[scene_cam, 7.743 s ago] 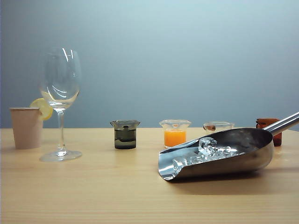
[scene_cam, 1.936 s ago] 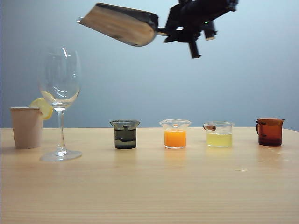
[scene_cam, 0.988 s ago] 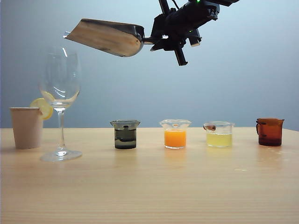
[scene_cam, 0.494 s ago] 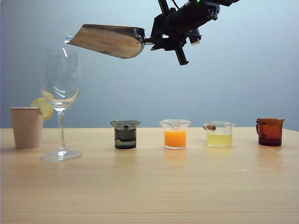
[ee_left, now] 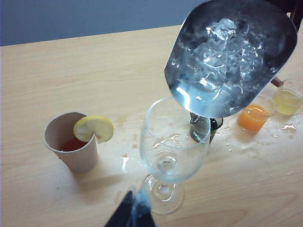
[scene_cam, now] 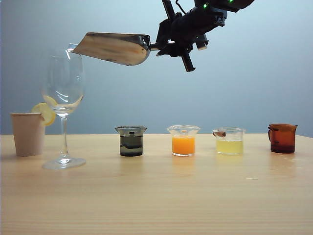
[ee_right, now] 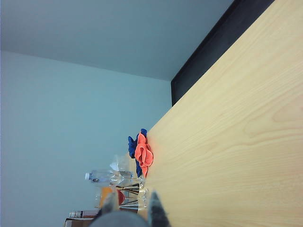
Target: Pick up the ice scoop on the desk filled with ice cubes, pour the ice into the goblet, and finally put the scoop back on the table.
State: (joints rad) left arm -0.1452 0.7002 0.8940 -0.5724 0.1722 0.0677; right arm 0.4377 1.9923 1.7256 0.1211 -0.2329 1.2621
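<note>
Exterior view: your right gripper point(scene_cam: 164, 44) is clamped on the ice scoop point(scene_cam: 115, 47) handle, lip above the goblet point(scene_cam: 62, 105). Ice cubes point(ee_left: 222, 56) remain unpoured; pouring and setting down are left. Left gripper point(ee_left: 132, 215): cannot tell.

Left gripper point(ee_left: 132, 215) cut off by frame edge, opening unreadable; in left wrist view, ice scoop point(ee_left: 232, 56) partly hides beaker behind.

The right gripper point(scene_cam: 164, 45) has carried the ice scoop point(scene_cam: 113, 47) off the counter's right side, up and leftward; its lip is now beside the goblet's point(scene_cam: 63, 88) rim.
</note>
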